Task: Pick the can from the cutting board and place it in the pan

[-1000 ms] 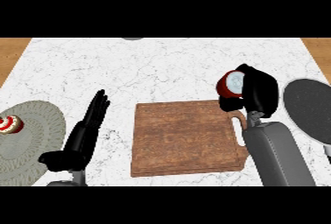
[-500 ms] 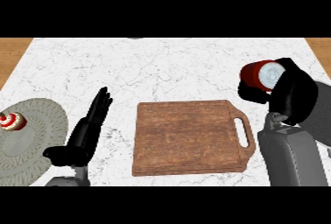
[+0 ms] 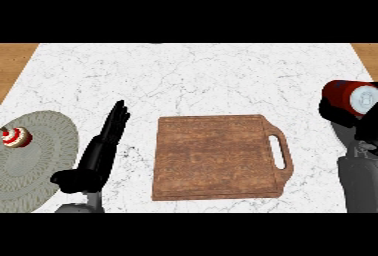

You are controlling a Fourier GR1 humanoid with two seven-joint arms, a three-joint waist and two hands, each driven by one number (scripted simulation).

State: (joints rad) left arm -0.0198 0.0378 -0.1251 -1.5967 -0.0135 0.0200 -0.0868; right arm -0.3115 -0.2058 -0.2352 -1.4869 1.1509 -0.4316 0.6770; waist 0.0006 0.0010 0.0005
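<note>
Can point(image 3: 351, 97) moved right, off the board point(image 3: 218, 157); right hand point(image 3: 336, 111) curled round its side. Rigid, light, slick cylinder: mid-body grasp suits.

A white marble counter point(image 3: 199, 80) with wooden strips at its left and right edges carries a brown wooden cutting board point(image 3: 214, 157) with a handle slot on its right side near the middle, and a grey round plate point(image 3: 37, 165) at the left edge, well apart.
</note>
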